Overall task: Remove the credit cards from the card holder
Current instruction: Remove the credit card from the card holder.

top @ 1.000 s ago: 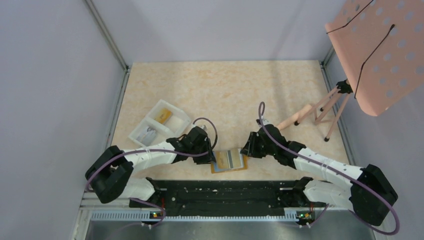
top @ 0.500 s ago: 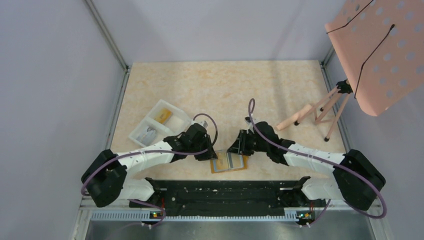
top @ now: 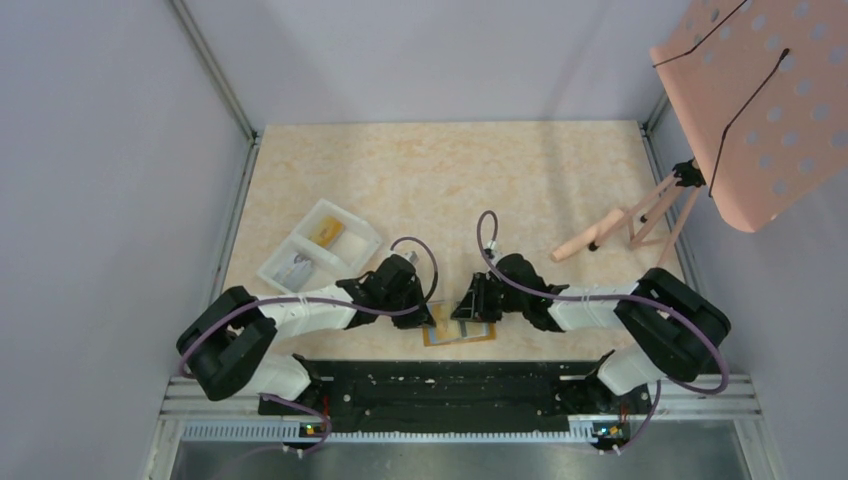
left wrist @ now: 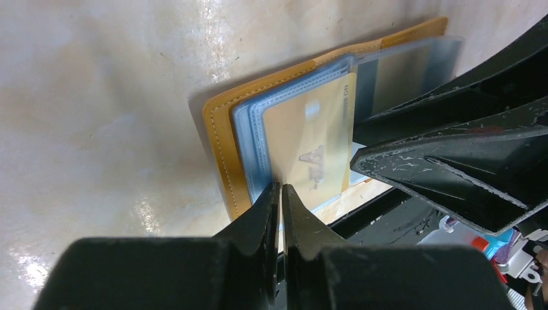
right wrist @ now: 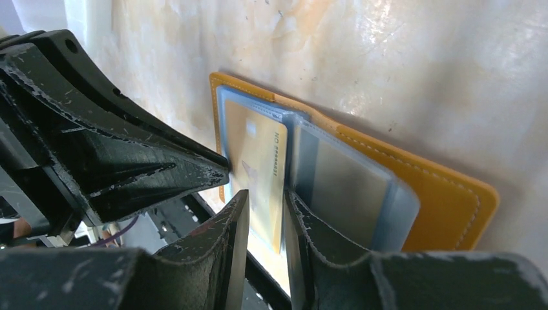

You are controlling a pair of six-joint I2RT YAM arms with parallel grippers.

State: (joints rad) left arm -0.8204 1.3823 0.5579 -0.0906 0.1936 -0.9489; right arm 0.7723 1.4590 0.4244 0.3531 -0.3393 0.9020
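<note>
The tan-orange card holder (top: 459,337) lies open on the table by the front edge, with clear sleeves on its inside (left wrist: 223,148) (right wrist: 446,200). A gold credit card (left wrist: 310,148) (right wrist: 258,152) sits in the left sleeve. The sleeve to its right looks grey, and I cannot tell if it holds a card. My left gripper (top: 428,318) (left wrist: 280,188) is shut on the left sleeve's edge. My right gripper (top: 466,312) (right wrist: 266,194) is over the middle fold, open by a narrow gap, with the gold card's edge between its fingers.
A white two-compartment tray (top: 352,228) with small items stands at the left behind my left arm. A pink perforated stand (top: 740,100) on thin legs and a wooden peg (top: 585,243) are at the right. The black base rail (top: 450,385) runs along the table's front edge.
My right gripper has moved left onto the middle of the card holder. My left gripper has closed on the sleeve's left edge. The holder has stayed in place.
</note>
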